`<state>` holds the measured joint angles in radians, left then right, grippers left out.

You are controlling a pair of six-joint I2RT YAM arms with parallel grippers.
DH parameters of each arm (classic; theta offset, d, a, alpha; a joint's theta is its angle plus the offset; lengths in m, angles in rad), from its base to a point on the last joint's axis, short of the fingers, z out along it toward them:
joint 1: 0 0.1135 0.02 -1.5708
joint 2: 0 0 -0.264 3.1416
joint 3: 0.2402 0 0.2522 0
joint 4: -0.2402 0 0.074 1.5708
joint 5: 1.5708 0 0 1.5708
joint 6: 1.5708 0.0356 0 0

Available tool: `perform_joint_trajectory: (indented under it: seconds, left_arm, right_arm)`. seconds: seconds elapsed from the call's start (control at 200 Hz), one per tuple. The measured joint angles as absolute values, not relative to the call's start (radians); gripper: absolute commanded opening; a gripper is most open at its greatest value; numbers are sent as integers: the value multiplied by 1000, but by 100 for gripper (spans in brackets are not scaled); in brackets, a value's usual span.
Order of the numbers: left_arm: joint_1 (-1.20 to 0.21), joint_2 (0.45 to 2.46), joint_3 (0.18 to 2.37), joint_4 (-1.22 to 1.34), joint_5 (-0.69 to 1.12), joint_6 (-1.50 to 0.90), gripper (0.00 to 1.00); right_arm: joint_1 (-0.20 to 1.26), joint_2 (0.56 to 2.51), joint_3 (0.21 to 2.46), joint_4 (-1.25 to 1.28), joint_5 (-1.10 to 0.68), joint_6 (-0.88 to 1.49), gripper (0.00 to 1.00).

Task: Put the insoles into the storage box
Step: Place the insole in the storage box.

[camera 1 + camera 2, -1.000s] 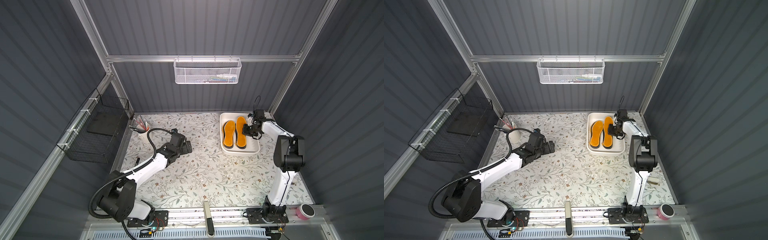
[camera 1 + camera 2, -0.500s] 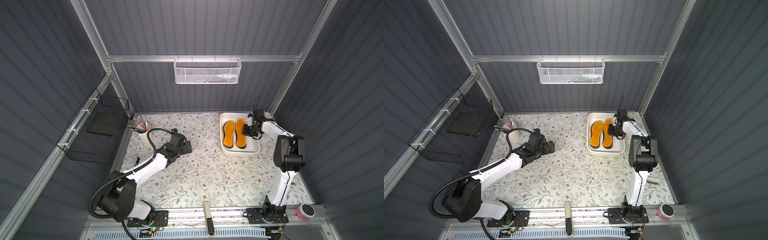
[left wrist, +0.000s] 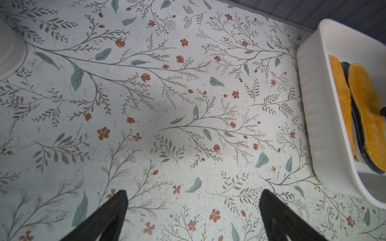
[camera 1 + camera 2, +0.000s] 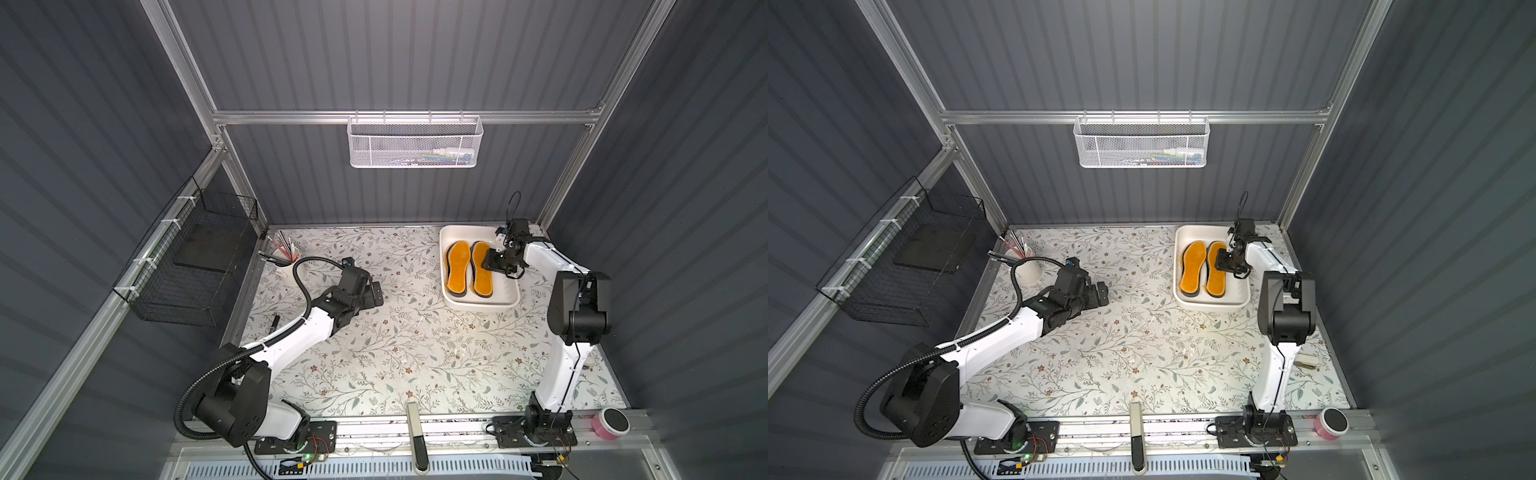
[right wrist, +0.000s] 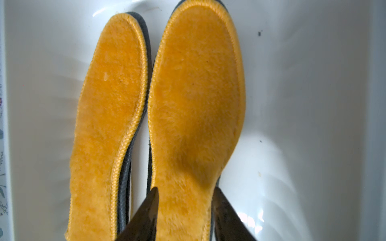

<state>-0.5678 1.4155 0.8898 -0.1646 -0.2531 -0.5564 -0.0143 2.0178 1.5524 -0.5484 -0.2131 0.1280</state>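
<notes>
**Change.** Over the last second the right pincer (image 5: 186, 192) has parted its fingers, and the arm has hardly shifted. The fingers now stand apart on either side of the narrower end of the right orange insole (image 5: 196, 94). This insole lies flat and is no longer pinched, so it is released.

**Location.** The storage box (image 4: 478, 306) sits at the far right of the bench (image 4: 395, 353). Inside it, the right orange insole lies just beside the left orange insole (image 4: 456, 268). Dark insoles (image 5: 125, 171) show as edges beneath both; the layers cannot be counted.

**Left side.** The left pincer (image 3: 193, 208) is spread wide and empty over bare bench, left of centre.

**Meaning.** This deposit appears complete. Both top views show no insole on the bench, so the task is probably at or near its end. The right pincer should lift clear without snagging the fuzzy pile.
</notes>
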Motion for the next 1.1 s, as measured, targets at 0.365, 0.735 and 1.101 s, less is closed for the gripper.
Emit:
perform_joint_trajectory:
  seconds: [0.365,0.735,1.101]
  left_arm:
    - [-568,1359,888,-164,-339,-499,100]
    - [-566,1285,889,-102,-421,-333,100]
    - [-526,1237,799,7,-465,-126,100]
  right_arm:
    - [-14,1729,1433,-528,-260,106,53]
    - [-14,1337,1137,-456,-303,73,59]
    - [-14,1238,887,-251,-286,65,66]
